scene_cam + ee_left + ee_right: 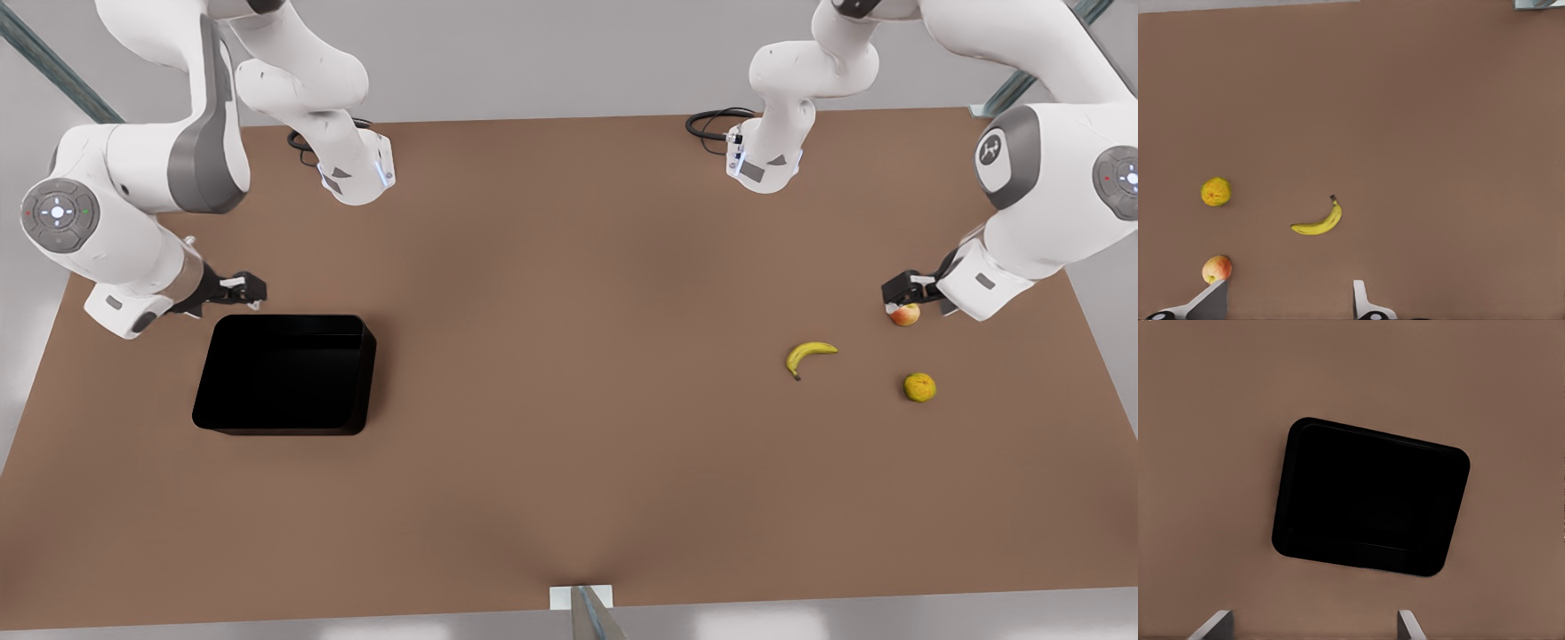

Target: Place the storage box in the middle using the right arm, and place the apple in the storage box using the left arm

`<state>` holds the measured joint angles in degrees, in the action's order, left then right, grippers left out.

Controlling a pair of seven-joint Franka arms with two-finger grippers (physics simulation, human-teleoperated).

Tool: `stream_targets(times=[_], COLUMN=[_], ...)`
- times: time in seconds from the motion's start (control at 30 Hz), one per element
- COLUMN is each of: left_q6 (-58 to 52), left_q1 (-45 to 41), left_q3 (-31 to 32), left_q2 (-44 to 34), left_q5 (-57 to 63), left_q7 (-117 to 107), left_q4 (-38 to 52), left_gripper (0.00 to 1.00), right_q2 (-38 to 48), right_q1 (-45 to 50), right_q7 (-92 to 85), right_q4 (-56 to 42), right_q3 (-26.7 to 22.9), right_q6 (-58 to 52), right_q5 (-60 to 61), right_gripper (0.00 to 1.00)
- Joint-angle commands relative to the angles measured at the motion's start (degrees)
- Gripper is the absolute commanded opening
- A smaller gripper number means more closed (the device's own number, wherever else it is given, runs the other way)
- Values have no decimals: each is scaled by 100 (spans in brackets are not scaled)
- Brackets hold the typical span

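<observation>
Sitting near the counter's edge on the front view's left, the storage box [284,373] lies flat and well short of the middle, its long axis running roughly along the counter's length. The right pincer [252,288] hovers just beyond the box's far corner, nearer to it than any other tool, so the coming move turns on reaching toward the box. In the right wrist view the storage box [1370,497] fills the middle ground, skewed to the camera, with the pincer's two fingers [1217,623] standing apart and holding nothing.

Across the counter, toward the edge on the front view's right, the apple [905,314] rests on bare surface with the left pincer [900,293] just above and beside it. In the left wrist view the apple [1217,269] sits against one spread fingertip [1211,297] rather than between the pair; that pincer is also open and empty. A banana [807,355] and a yellow-orange fruit [919,387] lie near the apple, apart from it.
</observation>
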<state>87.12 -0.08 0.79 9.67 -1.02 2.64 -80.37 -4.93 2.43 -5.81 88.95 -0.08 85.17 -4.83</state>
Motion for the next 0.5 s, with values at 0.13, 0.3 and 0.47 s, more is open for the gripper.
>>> stream_targets(times=[0.13, 0.3, 0.47], left_q6=[-213, -98, -274], left_q1=[8, -27, 26], left_q3=[-386, -2266, -3164], left_q2=[-9, 122, 1511], left_q5=[-21, -2077, -4968], left_q7=[-70, -1977, -3190], left_q4=[-145, -1428, -2184], left_gripper=[100, 100, 100], right_q2=[-729, -852, -1142], right_q1=[-964, -1017, -1140], right_q7=[-113, -606, -852], right_q4=[465, 1951, 2434], right_q3=[-105, -906, -1020], right_q6=[746, 2487, 3339], right_q5=[-26, -18, 0], right_gripper=[100, 100, 100])
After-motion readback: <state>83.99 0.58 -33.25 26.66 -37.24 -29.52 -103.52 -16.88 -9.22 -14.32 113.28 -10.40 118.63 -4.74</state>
